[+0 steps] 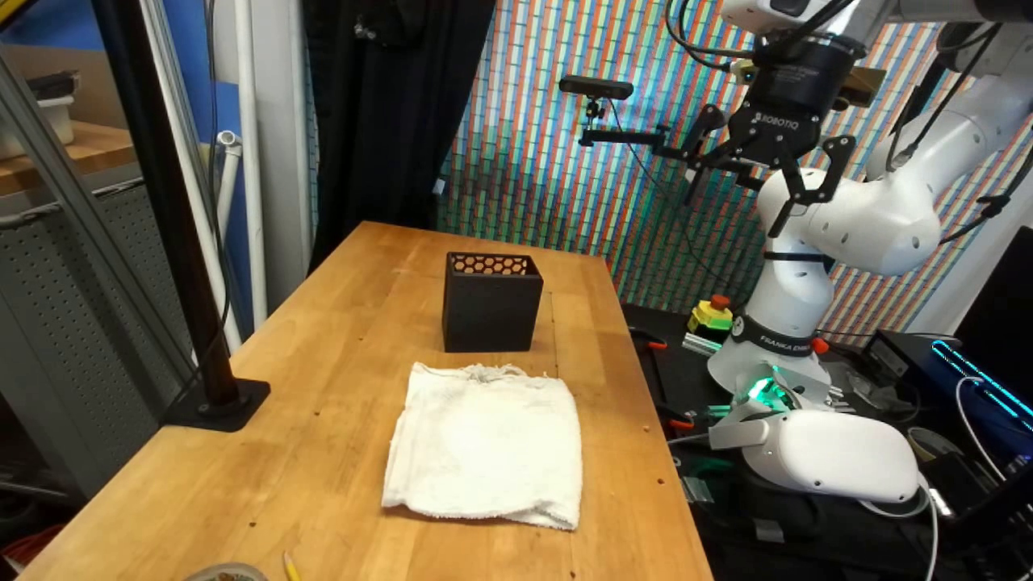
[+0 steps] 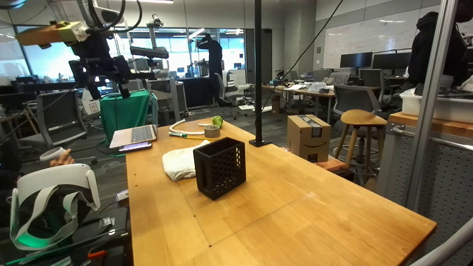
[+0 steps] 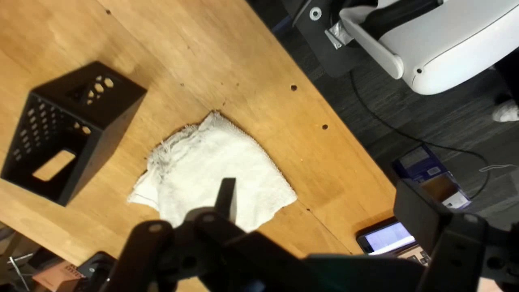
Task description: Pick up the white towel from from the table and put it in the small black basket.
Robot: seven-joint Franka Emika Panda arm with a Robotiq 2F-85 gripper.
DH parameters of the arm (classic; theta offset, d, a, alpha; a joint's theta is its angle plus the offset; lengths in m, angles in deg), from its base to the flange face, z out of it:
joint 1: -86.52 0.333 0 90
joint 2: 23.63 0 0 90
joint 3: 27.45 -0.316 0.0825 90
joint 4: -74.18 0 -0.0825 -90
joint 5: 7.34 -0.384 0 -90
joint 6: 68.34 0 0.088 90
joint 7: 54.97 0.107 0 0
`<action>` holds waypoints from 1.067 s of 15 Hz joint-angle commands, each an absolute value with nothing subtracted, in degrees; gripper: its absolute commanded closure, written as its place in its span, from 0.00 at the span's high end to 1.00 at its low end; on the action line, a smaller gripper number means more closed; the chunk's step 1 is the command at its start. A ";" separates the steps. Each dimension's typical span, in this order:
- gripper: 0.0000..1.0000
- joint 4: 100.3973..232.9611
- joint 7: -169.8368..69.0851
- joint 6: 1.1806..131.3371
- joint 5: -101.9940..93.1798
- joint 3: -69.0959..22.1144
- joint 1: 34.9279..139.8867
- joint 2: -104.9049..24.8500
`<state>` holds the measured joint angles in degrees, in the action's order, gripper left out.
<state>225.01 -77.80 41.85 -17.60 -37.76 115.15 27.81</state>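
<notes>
Because the fingers (image 3: 225, 198) stand wide apart, holding nothing, and in the wrist view only one overlaps the white towel (image 1: 488, 448), a straight drop of the gripper (image 1: 733, 218) could bring the other down on bare table (image 1: 339, 355). The towel lies flat on the table, seemingly folded, so too shallow a pinch may skim off it or lift just one layer, and too deep a one may jam the fingers against the table. Just beside it, not touching, the black basket (image 1: 492, 311) stands upright with a narrow mouth; carried spread out, the towel could snag on the rim, drape outside, or drag the basket over
</notes>
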 commanded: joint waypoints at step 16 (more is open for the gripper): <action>1.00 204.19 -77.87 60.96 -2.48 -42.51 108.80 -18.73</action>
